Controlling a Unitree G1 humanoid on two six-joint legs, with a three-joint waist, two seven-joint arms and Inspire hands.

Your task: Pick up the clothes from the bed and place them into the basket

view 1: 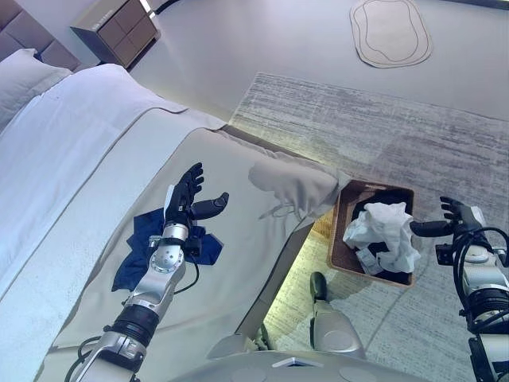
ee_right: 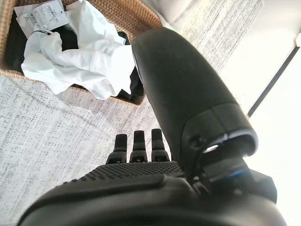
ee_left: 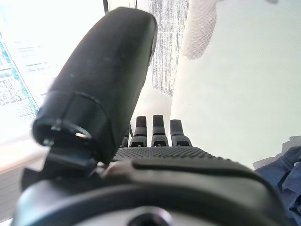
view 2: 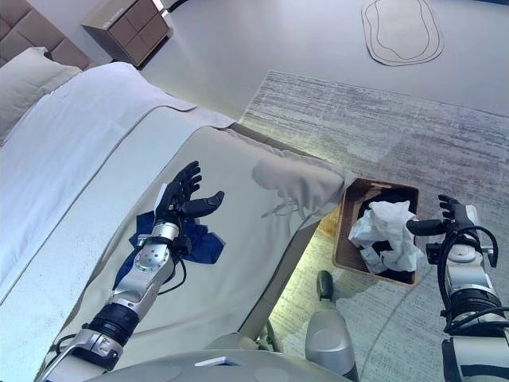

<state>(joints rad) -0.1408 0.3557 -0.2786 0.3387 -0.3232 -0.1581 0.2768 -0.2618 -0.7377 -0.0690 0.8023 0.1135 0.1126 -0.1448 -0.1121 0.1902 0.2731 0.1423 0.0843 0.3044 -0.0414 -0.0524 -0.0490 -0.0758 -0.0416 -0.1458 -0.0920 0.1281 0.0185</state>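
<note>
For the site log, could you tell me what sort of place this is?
Most likely a bedroom: a made bed with a pillow, a nightstand beside it, and a rug on the floor.

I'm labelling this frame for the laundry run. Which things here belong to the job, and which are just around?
Job:
dark blue garment on the bed
wicker basket on the rug, holding a white garment over dark clothes
left robot hand, open above the blue garment
right robot hand, open beside the basket

Around:
pillow
nightstand
grey rug
small oval mat
</note>
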